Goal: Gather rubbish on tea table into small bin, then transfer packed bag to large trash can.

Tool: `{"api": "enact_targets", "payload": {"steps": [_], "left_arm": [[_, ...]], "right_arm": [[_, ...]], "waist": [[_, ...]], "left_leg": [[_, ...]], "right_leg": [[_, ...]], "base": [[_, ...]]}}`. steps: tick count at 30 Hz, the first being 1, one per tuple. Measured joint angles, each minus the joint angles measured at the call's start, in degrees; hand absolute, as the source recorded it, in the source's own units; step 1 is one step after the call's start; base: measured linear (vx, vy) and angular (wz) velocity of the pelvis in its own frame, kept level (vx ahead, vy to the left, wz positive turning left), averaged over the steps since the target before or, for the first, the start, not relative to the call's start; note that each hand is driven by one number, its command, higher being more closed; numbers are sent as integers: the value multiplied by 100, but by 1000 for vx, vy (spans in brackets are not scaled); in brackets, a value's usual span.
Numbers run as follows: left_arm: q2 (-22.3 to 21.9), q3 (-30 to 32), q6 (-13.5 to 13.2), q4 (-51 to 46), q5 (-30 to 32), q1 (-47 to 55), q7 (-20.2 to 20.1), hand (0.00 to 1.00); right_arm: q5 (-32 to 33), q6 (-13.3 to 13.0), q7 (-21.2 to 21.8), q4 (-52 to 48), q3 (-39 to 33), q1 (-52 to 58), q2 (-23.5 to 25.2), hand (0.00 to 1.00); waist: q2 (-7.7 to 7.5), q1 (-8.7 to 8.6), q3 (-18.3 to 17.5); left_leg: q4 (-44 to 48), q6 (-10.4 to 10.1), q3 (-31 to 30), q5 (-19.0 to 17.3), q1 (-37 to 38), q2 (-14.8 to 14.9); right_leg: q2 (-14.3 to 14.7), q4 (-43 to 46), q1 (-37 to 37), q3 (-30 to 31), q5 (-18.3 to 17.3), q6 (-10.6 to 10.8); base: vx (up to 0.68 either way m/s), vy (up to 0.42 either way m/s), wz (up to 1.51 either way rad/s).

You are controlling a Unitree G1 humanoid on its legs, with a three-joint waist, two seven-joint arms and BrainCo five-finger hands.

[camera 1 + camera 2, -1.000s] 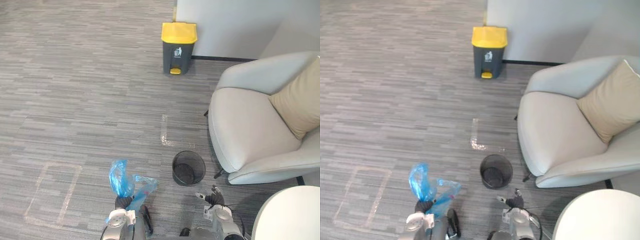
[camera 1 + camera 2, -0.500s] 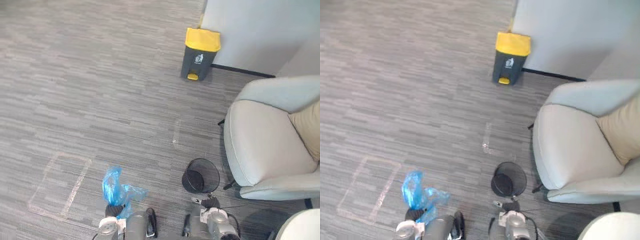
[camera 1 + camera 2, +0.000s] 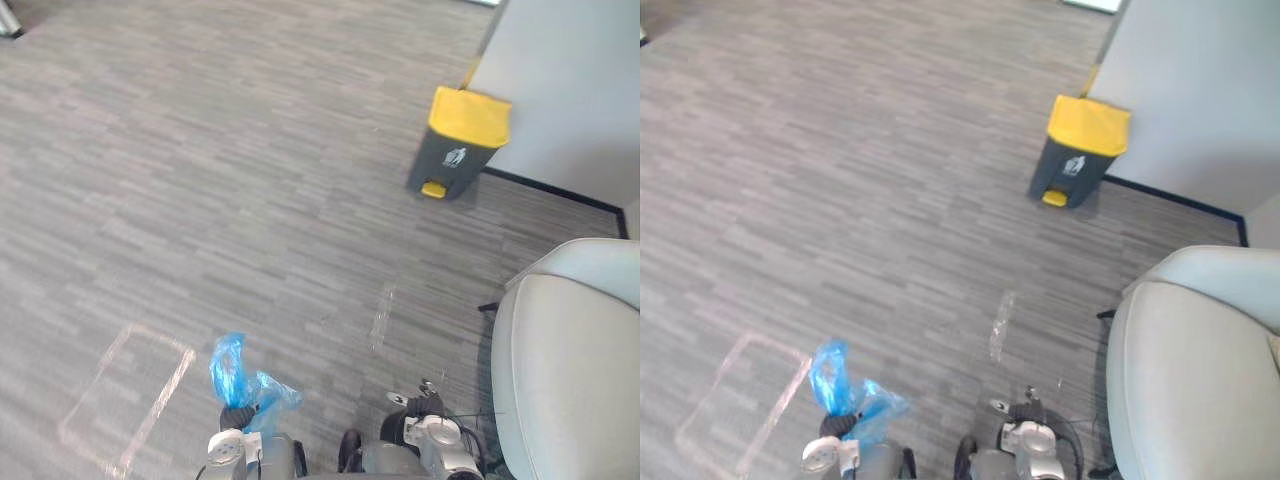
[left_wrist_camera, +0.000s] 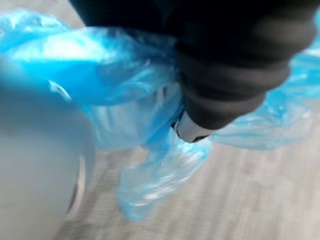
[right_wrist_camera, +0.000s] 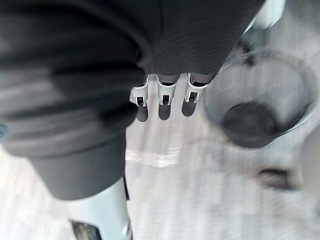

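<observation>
A crumpled blue plastic bag (image 3: pixel 240 378) hangs in my left hand (image 3: pixel 236 418), low in the eye views; my fingers are curled round its gathered neck. From the left wrist the bag (image 4: pixel 100 90) bulges round the dark cover above the carpet. The large grey trash can (image 3: pixel 460 142) with a yellow lid stands shut by the wall, far ahead on the right. My right hand (image 3: pixel 424 408) hangs low with relaxed fingers (image 5: pixel 161 94), holding nothing. The small black mesh bin (image 5: pixel 260 100) stands on the floor just past them, without a bag.
A light grey armchair (image 3: pixel 570 360) fills the right side. Pale tape marks lie on the grey carpet: a rectangle (image 3: pixel 125 395) at the lower left and a short strip (image 3: pixel 383 315) ahead. A white wall (image 3: pixel 570 80) rises behind the trash can.
The camera has swung left, so the trash can and armchair sit further right and the small bin has left the eye views. The bag stays in my left hand.
</observation>
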Motion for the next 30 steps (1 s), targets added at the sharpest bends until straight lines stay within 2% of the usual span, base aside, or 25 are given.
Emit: {"api": "enact_targets", "payload": {"steps": [1,2,3,4,5,7,9,10,11,12,13,14,15,17,19,20,21,22,23,24,26,27,28,29,30], "left_arm": [[-4,8,0,-21,0,4,-1,100],[-50,108,-11,-58,-1,-32,9,100],[-90,138,-12,-56,0,-30,12,100],[-219,173,-11,-3,-1,-2,18,100],[-149,204,4,103,-1,-124,16,100],[-117,207,-8,89,0,-275,19,100],[-120,203,0,100,-1,-198,17,100],[-100,117,5,91,0,-85,16,100],[-72,74,4,73,0,-60,15,100],[4,-56,6,74,-1,-21,18,100],[54,-144,10,78,-2,6,19,100],[104,-263,27,89,-4,23,21,100],[107,-305,40,96,-5,30,22,100],[108,-303,47,108,-9,38,24,100],[134,-297,32,192,-10,-35,21,100],[170,-301,32,339,-10,-96,18,100],[316,-303,35,511,-9,-95,16,100],[290,-298,64,702,-5,-169,14,100],[266,-290,78,783,-4,-183,8,100],[237,-231,78,800,-3,-183,14,100],[137,-124,80,772,-3,-267,14,100],[92,-60,81,761,-3,-289,11,100],[26,-3,81,649,-4,-265,9,100],[-11,0,70,494,-5,-228,0,100],[-34,-2,70,397,-5,-201,-7,100]], "right_arm": [[0,0,-6,-20,-2,-28,2,0],[0,3,-55,-89,-65,-36,29,0],[0,2,-77,-108,-75,-20,21,0],[-1,-2,-85,-98,-91,26,-67,0],[23,60,-72,-40,-18,16,-32,0],[24,64,-81,-61,-49,3,-12,0],[21,63,-80,-106,-55,41,10,0],[2,62,-77,-114,-57,84,11,0],[-17,62,-79,-123,-54,107,17,0],[-35,63,-74,-123,-24,146,17,0],[-64,65,-65,-121,-20,169,9,0],[-74,66,-61,-119,-29,262,9,0],[-78,87,-60,-118,-30,358,10,0],[-85,147,-53,-110,-27,396,-5,0],[-97,133,-51,-95,-29,352,-40,0],[-107,125,-49,-66,-28,315,-48,0],[-129,105,-45,64,-11,333,-41,0],[-128,98,-35,181,-12,264,-135,0],[-135,88,-36,286,-21,155,-199,0],[-128,75,-34,336,-84,72,-228,0],[-115,122,-30,365,-242,104,-237,0],[-99,130,-33,365,-225,122,-228,0],[-76,121,-41,350,-159,142,-190,0],[-70,108,-45,335,-102,137,-139,0],[-62,102,-44,333,-45,129,-110,0]], "waist": [[-19,9,10],[41,18,56],[98,16,40],[282,25,16],[105,30,23],[58,76,16],[21,112,5],[-23,132,-22],[-26,141,-24],[-79,162,-55],[-88,159,-58],[-93,109,-59],[-76,32,-42],[-84,-44,-33],[-97,-91,-32],[-106,-102,-32],[-251,-148,-60],[-207,-190,-70],[-38,-120,-122],[37,-142,-130],[170,-216,-51],[183,-223,-41],[162,-191,-24],[117,-155,5],[80,-119,22]], "left_leg": [[-269,-13,-105,-3,-125,1],[-1216,-273,-403,155,-279,-1],[-1783,-340,-564,376,-270,16],[-2679,-518,-748,1409,-141,197],[-2539,-525,-603,1234,-113,21],[-2504,-489,-503,909,-68,-114],[-2273,-332,-168,565,169,-106],[-2271,-336,110,247,474,-95],[-2288,-343,204,156,608,-92],[-2393,-314,436,58,870,-101],[-2440,-259,534,-21,1053,-112],[-2475,-240,600,-151,1275,-99],[-2519,-267,647,-245,1504,-62],[-2768,-379,791,-368,1959,10],[-3061,-477,902,-366,2376,114],[-3202,-483,882,-362,2550,135],[-3349,-519,655,-344,2734,-48],[-3420,-528,326,-341,2867,-8],[-3455,-604,63,-230,2875,112],[-3351,-793,-172,-28,2829,170],[-2506,-770,-525,376,2646,378],[-1791,-709,-676,692,2408,483],[-503,-641,-825,969,1910,682],[322,-605,-791,802,1523,823],[675,-574,-776,686,1226,840]], "right_leg": [[-79,23,44,30,-21,35],[-265,66,237,125,-194,303],[-303,110,285,153,-322,478],[-274,178,375,293,-623,898],[-506,205,381,345,-721,948],[-472,221,288,554,-584,856],[-587,504,286,721,-566,847],[-702,1064,120,941,-557,903],[-736,1473,-43,977,-532,942],[-863,2441,-498,1001,-355,1225],[-921,3085,-814,970,-232,1387],[-992,3830,-1162,774,-248,1353],[-1050,4319,-1474,405,-364,1150],[-1069,4512,-2007,-198,-606,802],[-943,3857,-2490,-745,-727,667],[-802,3230,-2642,-895,-637,590],[-577,1991,-2647,-878,37,528],[-478,2018,-2583,-866,163,-6],[-336,2036,-2581,-904,120,-59],[-260,2020,-2525,-947,-137,-82],[-115,1876,-2052,-1132,-406,-109],[-42,1689,-1767,-1181,-434,-124],[81,1317,-1258,-1189,-447,-141],[149,1091,-880,-1172,-454,-151],[170,952,-657,-1156,-469,-162]], "base": [[502,309,-78],[398,315,-48],[400,334,-67],[371,376,-47],[352,343,-39],[320,276,-24],[332,241,-74],[304,207,-88],[301,173,-97],[251,107,-70],[319,82,-65],[345,22,-34],[433,-23,-23],[410,-69,-29],[528,-138,-26],[618,-192,-5],[538,-176,5],[557,-157,-15],[544,-173,-24],[652,-219,-14],[520,-208,26],[462,-149,20],[509,-128,1],[402,-59,-5],[382,-32,-16]]}}
